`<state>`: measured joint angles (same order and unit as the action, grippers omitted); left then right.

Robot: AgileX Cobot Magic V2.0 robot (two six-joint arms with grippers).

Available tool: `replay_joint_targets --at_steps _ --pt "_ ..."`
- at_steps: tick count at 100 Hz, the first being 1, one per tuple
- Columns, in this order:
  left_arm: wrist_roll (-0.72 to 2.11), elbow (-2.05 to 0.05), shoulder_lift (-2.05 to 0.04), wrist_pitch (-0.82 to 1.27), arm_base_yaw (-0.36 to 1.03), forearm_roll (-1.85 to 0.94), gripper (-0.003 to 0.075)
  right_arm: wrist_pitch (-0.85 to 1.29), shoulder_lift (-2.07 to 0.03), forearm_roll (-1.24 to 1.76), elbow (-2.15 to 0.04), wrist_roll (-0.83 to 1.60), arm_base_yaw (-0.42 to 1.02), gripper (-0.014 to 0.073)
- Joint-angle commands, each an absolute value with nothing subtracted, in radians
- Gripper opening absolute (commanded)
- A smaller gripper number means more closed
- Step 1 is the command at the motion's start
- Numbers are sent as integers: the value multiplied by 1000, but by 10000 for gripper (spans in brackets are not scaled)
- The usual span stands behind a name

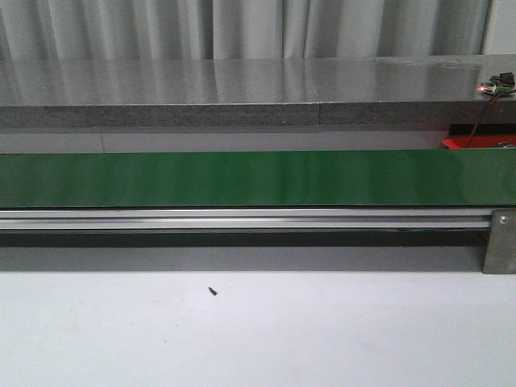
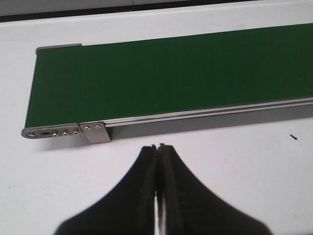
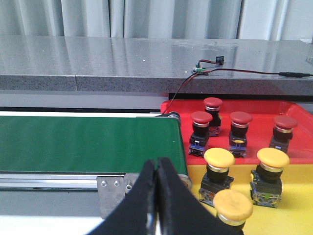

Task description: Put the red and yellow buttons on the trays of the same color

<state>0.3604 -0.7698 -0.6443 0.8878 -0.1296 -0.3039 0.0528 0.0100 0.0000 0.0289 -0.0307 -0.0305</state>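
We see a green conveyor belt (image 1: 242, 178) running across the front view, with an aluminium rail (image 1: 242, 218) along its near edge and a metal bracket (image 1: 499, 240) at the right end. Nothing lies on the belt in any view. A small dark speck (image 1: 213, 291) sits on the white table (image 1: 258, 339) in front of the rail.

Behind the belt's right end, a small circuit board (image 1: 497, 84) with a lit red LED rests on a grey stone ledge (image 1: 242, 93); a thin wire (image 1: 477, 121) drops from it toward the red tray (image 1: 459, 143).

Right wrist view count: 4 red buttons (image 3: 201, 118) stand upright on the red tray, and 3 yellow buttons (image 3: 219, 158) stand on the yellow tray (image 3: 293, 210), which lies just in front of the red one. Both trays sit just beside the belt's end roller (image 3: 173, 117). The nearest yellow button is partly cut off by the frame edge.

Left gripper (image 2: 157, 147): jaws pressed together, holding nothing, hovering over the table near the belt's other end, by its end bracket (image 2: 95, 132).
Right gripper (image 3: 155, 164): jaws likewise together, empty, near the belt's tray-side end.

Room: pale grey curtains (image 1: 242, 24) hang behind the ledge.
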Motion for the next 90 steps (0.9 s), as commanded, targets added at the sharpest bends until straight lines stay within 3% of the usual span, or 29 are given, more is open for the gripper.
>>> replay_joint_targets --at_steps 1,30,90 --pt "332 -759 -622 714 -99 -305 -20 -23 29 -8 11 -32 -29 -67" --pt "88 -436 -482 54 93 -123 -20 -23 29 -8 11 -32 -29 -67" --pt "16 -59 -55 -16 4 -72 -20 -23 29 -8 11 -32 -29 -67"
